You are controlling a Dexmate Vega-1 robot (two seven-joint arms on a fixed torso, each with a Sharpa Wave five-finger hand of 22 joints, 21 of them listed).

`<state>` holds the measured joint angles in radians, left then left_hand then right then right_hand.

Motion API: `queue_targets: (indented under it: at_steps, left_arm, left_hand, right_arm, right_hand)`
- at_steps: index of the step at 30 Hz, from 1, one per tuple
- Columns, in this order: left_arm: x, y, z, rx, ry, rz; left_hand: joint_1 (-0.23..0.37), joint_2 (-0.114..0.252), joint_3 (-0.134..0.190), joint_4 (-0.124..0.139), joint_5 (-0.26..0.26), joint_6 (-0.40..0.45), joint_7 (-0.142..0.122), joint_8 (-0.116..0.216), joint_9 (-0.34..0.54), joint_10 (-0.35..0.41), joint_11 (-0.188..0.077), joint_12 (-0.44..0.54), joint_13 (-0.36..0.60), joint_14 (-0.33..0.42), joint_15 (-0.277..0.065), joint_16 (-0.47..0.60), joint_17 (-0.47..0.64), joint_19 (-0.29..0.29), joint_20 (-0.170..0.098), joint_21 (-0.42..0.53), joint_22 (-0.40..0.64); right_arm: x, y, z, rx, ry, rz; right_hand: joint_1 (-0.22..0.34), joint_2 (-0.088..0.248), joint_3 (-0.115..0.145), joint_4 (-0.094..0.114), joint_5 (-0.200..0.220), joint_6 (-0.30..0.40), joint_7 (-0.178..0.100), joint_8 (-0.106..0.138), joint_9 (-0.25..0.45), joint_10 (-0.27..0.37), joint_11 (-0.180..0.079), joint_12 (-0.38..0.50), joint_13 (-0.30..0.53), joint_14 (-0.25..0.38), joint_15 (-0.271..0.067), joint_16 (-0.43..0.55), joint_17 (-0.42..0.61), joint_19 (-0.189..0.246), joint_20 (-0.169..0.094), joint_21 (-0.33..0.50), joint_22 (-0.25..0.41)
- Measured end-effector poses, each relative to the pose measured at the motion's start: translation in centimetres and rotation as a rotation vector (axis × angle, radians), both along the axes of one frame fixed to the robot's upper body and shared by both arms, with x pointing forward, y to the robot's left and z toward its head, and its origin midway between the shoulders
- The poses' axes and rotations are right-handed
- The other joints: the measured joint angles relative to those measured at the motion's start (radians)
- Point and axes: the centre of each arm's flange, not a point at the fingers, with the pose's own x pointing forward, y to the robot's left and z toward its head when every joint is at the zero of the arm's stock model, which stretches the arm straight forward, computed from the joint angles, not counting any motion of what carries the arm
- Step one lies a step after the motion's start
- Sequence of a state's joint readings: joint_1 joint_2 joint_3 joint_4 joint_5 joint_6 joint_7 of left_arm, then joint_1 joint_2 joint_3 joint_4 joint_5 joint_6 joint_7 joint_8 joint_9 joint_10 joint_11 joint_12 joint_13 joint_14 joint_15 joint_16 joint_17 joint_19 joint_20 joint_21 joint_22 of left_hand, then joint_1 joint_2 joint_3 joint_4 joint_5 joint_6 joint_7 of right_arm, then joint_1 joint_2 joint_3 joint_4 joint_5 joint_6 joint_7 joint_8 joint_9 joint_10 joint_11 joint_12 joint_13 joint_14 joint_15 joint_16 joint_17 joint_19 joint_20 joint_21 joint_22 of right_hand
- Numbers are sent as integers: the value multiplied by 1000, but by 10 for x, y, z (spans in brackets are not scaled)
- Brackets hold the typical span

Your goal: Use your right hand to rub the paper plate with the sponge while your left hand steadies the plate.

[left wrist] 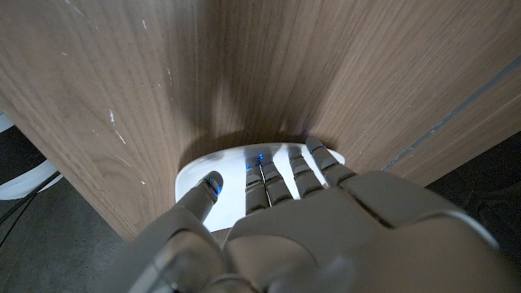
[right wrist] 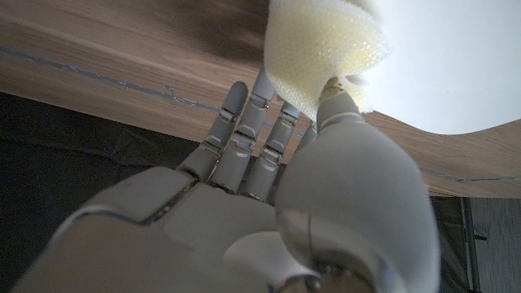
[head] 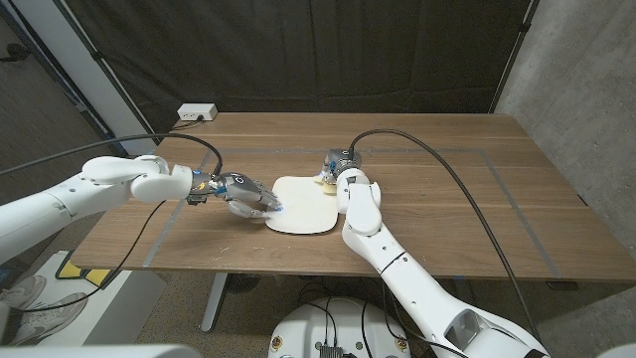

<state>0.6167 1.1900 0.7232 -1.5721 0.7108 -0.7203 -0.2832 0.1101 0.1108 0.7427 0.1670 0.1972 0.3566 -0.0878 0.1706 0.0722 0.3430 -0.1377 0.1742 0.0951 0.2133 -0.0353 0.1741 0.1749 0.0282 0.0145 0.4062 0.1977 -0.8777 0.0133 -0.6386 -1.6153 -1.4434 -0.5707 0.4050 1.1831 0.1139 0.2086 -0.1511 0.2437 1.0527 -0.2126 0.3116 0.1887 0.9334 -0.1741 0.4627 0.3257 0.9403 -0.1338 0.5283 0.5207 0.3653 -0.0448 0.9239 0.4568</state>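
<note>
Head view: the paper plate (head: 301, 205) lies at the frame's centre on the wooden worktop (head: 447, 189). The left hand (head: 250, 200) rests its fingers on the plate's left rim, holding nothing. The right hand (head: 338, 174) sits at the plate's upper right edge, with a pale bit of sponge (head: 325, 180) showing beside it. The plate looks light and thin, likely to slide or buckle unless pressed at the rim.

Left wrist view: the fingers (left wrist: 281, 167) lie spread on the plate's white edge (left wrist: 195, 172), near the worktop's border. This contact is clearer here.

Right wrist view: the hand (right wrist: 269, 163) pinches the yellow sponge (right wrist: 326, 49) between thumb and fingers. It looks soft and compressible, best held by its edge. The plate (right wrist: 456, 65) shows white behind it; whether the sponge touches it, I cannot tell.
</note>
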Motion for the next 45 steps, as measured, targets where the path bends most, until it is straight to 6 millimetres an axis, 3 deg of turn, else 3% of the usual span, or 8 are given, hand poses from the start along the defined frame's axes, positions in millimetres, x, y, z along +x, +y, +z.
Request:
queue_targets:
  at_steps: [6,18,23,24,32,45]
  left_arm:
    - [-1,-1,-2,2,1,0]
    - [-1,-4,-3,-2,2,-5]
    - [-1,-6,-4,-5,6,-14]
    - [0,-7,-1,-8,3,-16]
    - [1,-11,3,-14,1,-31]
    - [2,-15,2,-15,5,-43]
  left_hand:
    - [0,0,0,0,0,-11,-3,0,0,-5,-1,0,0,-2,2,-1,-1,0,0,0,0]
    - [0,0,0,0,0,-24,-5,0,1,-15,8,0,0,-7,3,-2,0,0,0,0,1]
    - [-14,4,0,0,0,-27,-2,4,3,-15,8,0,0,-10,3,0,0,0,0,0,1]
    - [-14,4,0,0,0,-33,-4,4,47,-15,8,0,0,-10,3,3,0,0,0,0,1]
    - [-10,0,0,0,0,-43,-7,10,108,-15,8,0,0,-10,2,4,0,0,0,0,1]
    - [-10,0,7,1,0,-50,-3,11,114,-17,6,0,0,-12,1,4,0,0,0,0,1]
  right_arm:
    - [2,0,-8,-13,4,-14]
    - [-3,-8,-23,-30,33,-33]
    - [-10,-14,-30,-36,53,-41]
    - [-12,-16,-33,-44,74,-45]
    - [-25,-28,-42,-65,119,-20]
    - [-53,-42,-52,-99,222,101]
  right_hand:
    - [-3,-4,0,0,0,5,-5,0,0,14,-14,0,-1,0,0,0,1,-3,3,2,0]
    - [-2,-6,0,0,-1,7,-3,0,-5,23,-13,-4,-4,4,-4,-7,6,-9,-2,21,0]
    - [-1,-6,-5,4,4,12,-9,-4,-6,23,-13,-7,-3,5,-2,-10,10,-14,4,27,0]
    - [4,-11,-5,4,4,12,-9,-4,-6,24,-14,-7,-3,5,-2,-11,10,-14,4,27,0]
    - [7,-14,-8,1,5,20,-16,-7,-6,33,-14,-11,-2,14,-4,-12,18,-14,4,43,0]
    - [10,-17,-9,2,9,31,-19,-14,-5,47,-11,-15,-1,14,-4,-12,25,-14,4,64,-3]
